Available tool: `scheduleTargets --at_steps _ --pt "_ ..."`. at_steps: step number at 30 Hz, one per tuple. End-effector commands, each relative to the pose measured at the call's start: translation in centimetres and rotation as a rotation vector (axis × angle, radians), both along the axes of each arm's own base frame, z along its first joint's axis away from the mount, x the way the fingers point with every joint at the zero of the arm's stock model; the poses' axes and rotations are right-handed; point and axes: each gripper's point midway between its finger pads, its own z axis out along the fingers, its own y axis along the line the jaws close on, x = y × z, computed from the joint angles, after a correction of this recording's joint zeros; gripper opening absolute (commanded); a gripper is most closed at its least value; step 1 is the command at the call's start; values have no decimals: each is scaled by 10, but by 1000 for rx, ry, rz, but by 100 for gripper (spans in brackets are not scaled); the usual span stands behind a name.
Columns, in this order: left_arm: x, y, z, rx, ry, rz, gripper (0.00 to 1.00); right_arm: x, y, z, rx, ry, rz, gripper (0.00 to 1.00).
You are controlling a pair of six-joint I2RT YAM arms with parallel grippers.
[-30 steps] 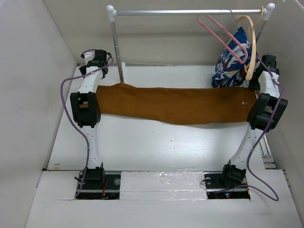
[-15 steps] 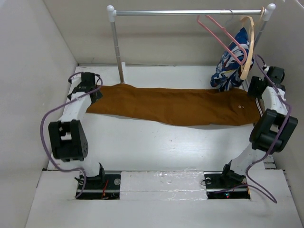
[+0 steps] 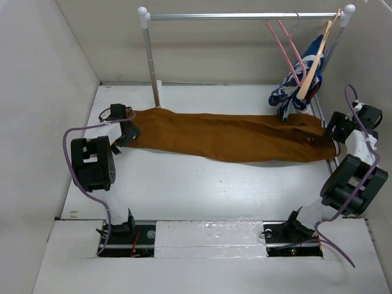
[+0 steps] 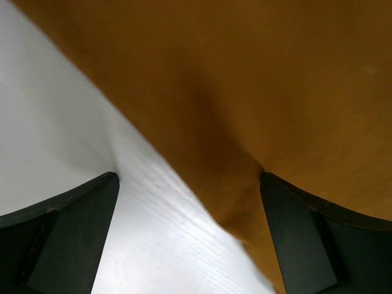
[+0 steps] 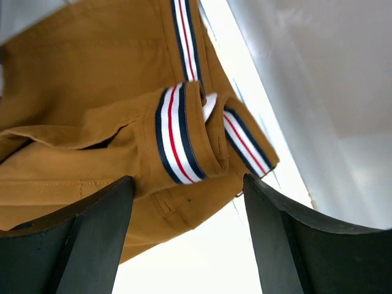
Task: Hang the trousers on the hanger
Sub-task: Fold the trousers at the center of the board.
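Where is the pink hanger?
The pink hanger hangs on the rail at the back right of the top view, beside the wooden hanger.

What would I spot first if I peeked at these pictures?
The big rust-brown trousers grab your eye first, stretched flat across the white table from side to side. Next comes the pink hanger, dangling from the metal rail at the back right, beside a blue, white and red patterned garment. Up close, the striped waistband shows between the right claw's open fingers.
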Motion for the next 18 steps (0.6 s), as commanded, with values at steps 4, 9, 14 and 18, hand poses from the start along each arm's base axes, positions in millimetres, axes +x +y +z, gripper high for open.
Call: scheduleTargets --at_steps 4,9,14,18 --pt "25 -10 3 -74 -73 25 95 -12 -8 48 -131 -60 -12 76" --pt "30 -8 -5 -79 -57 58 94 -30 6 24 -97 -59 -40 78" --pt "34 -2 0 -46 -77 61 85 -38 -10 25 -64 -79 -68 80" --pt "40 -1 0 -40 -91 64 73 -36 35 -26 23 -18 -8 78"
